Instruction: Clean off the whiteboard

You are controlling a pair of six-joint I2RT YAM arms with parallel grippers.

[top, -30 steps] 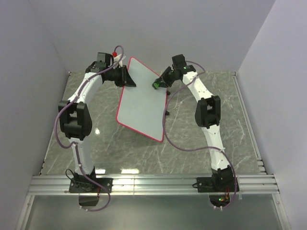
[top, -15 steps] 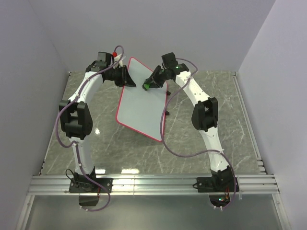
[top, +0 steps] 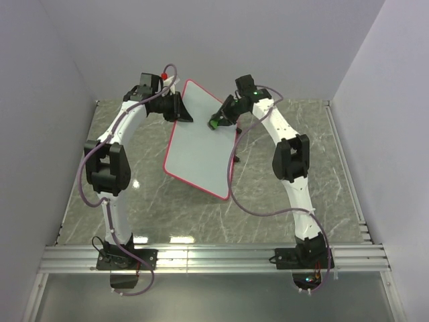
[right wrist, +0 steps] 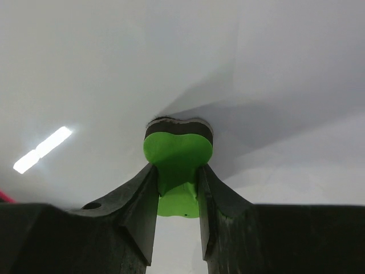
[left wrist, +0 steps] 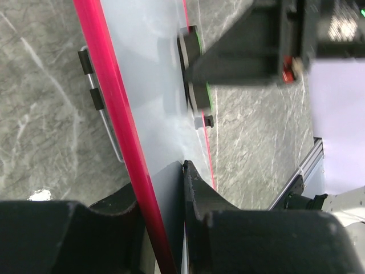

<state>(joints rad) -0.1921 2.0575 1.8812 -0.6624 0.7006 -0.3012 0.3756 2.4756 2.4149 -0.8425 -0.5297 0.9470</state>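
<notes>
The whiteboard (top: 198, 144), white with a thin red-pink rim, stands tilted on the table with its far end raised. My left gripper (top: 182, 113) is shut on its far left rim; the left wrist view shows the rim (left wrist: 122, 131) clamped between the jaws (left wrist: 165, 228). My right gripper (top: 218, 121) is shut on the green eraser (top: 213, 123) and presses its dark felt face against the board's upper right part. The right wrist view shows the eraser (right wrist: 178, 160) on the white surface (right wrist: 114, 68). No scribbles show.
The grey marble table (top: 288, 215) lies all around the board. Grey walls stand on three sides. An aluminium rail (top: 214, 258) with both arm bases runs along the near edge. A small black foot (top: 236, 158) of the board shows at its right edge.
My right gripper swept the eraser left over the board's top, then back right to about where it started. The left gripper and the board have barely moved.
</notes>
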